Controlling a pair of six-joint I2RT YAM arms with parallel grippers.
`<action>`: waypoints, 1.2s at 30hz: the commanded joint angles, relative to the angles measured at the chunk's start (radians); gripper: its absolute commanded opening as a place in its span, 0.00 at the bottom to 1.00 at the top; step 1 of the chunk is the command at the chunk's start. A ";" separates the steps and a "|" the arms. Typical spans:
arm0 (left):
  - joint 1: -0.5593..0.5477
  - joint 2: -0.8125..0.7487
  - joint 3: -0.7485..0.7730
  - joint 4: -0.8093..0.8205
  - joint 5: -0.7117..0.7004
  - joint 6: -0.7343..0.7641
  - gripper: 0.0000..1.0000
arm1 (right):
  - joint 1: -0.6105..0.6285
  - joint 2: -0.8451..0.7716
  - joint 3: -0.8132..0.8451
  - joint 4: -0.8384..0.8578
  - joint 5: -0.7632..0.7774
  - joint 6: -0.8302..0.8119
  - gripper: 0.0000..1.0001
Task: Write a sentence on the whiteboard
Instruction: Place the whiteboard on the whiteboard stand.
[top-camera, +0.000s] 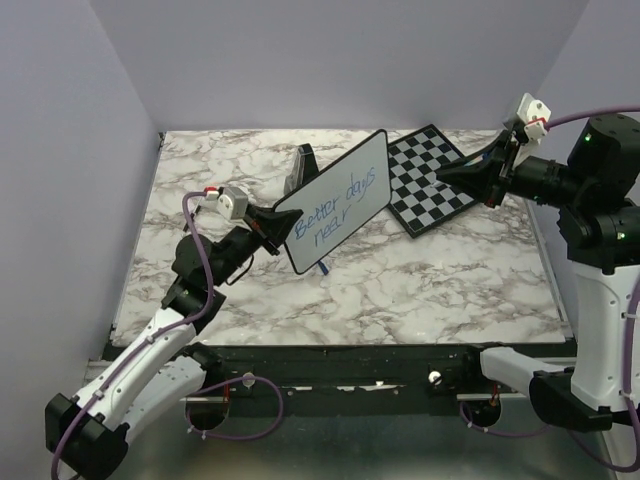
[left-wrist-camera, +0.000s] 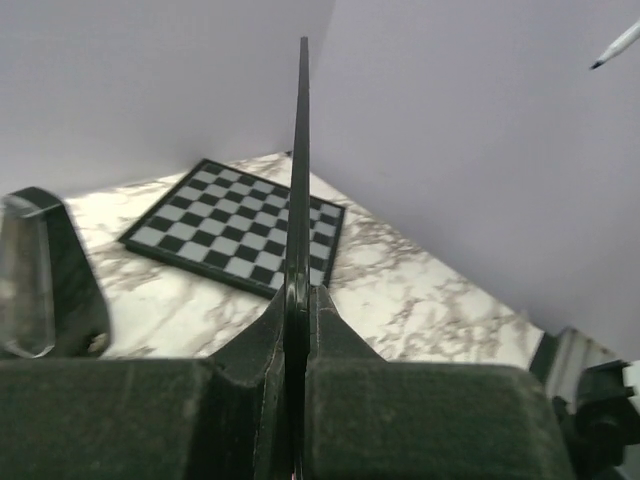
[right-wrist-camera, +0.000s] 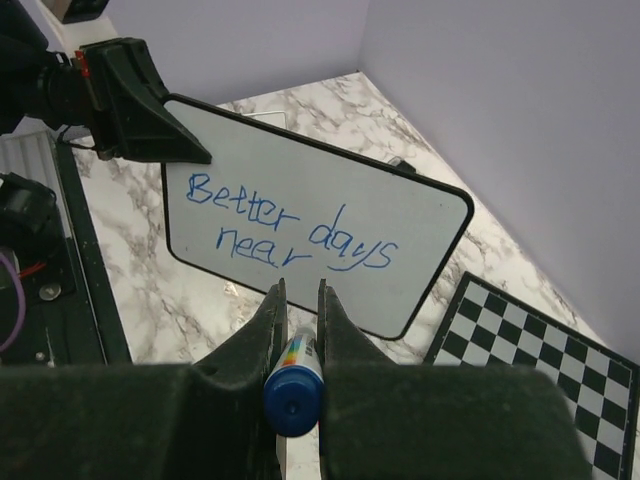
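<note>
Left gripper (top-camera: 279, 227): clamped narrow on the left corner of the whiteboard. In the left wrist view both fingers (left-wrist-camera: 325, 320) press flat against the board's thin black rim.
Whiteboard (top-camera: 345, 195): flat glossy white rectangle with a black rim and rounded corners. It is held up on edge at mid-bench, tilted, with the written face turned toward the right arm. It shows edge-on as a dark vertical line in the left wrist view (left-wrist-camera: 301, 150). Cannot tell whether its low corner touches the bench.
Sentence (top-camera: 338, 208): blue handwritten marker words in two lines, "Better days" over "near". They read clearly in the right wrist view (right-wrist-camera: 285, 230).
Block (top-camera: 301, 165): a small black wedge-shaped piece with a glossy grey face, standing on the bench just behind the whiteboard.
Bench (top-camera: 400, 285): white marble-patterned top with grey veins.
Chessboard (top-camera: 420, 200): flat black-and-white checkered square with a black border, lying on the bench to the right of the whiteboard at the far side.
Right gripper (top-camera: 447, 178): over the chessboard, apart from the whiteboard and pointing at its face. Its jaws are closed on a marker.
Marker (right-wrist-camera: 293, 390): blue-capped end toward the camera, white barrel with a coloured label, pinched between the right gripper's fingers.
</note>
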 joint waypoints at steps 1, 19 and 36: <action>0.081 -0.098 0.024 -0.082 -0.001 0.156 0.00 | -0.020 -0.005 -0.037 0.041 -0.051 0.034 0.01; 0.234 -0.233 0.259 -0.435 -0.125 0.306 0.00 | -0.025 -0.076 -0.686 0.427 -0.120 0.043 0.01; 0.550 -0.159 0.058 -0.179 -0.153 0.299 0.00 | -0.025 -0.097 -0.775 0.484 -0.212 0.063 0.00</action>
